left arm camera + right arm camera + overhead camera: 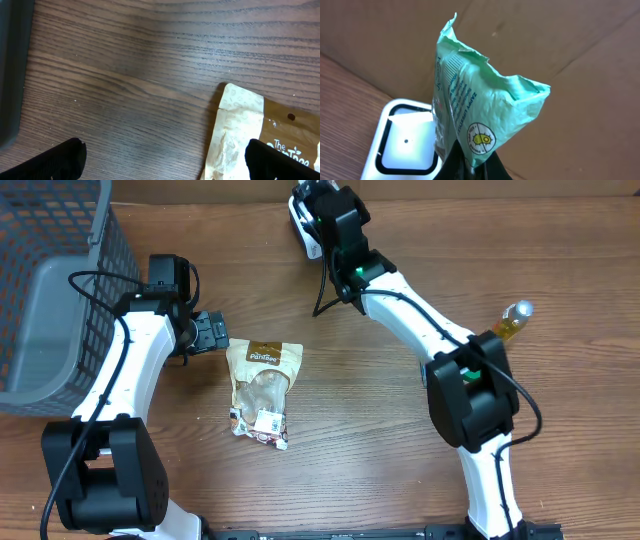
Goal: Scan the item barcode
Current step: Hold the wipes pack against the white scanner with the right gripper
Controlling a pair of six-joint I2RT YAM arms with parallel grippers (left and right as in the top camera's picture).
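The green pouch [480, 105] is closest to your right wrist camera. It stands upright and crumpled, pinched at its lower edge by the closed right gripper [470, 169], and that is the item to scan. You are in the presenting step. The pouch hangs at the far edge of the table [380, 440], just above and beside the white scanner [405, 145], whose window faces up. The face toward the camera shows print and a round logo, but I can't make out a barcode. The next move probably calls for turning the wrist so the coded side looks down at the window, and bringing the pouch over it. Keep the grip firm, because the film is limp and creased and a fold could hide the code.

- The cardboard wall [560, 40] stands close behind the scanner and leaves you little room to swing.
- The grey basket [60, 280] sits at the far left, well apart.
- The brown snack bag [262, 385] lies flat mid-table.
- The left gripper [212, 332] rests just beside the bag's top edge with its jaws spread wide, holding nothing.
- The small bottle [512, 320] stands near the right arm's elbow, so watch it as you rotate.
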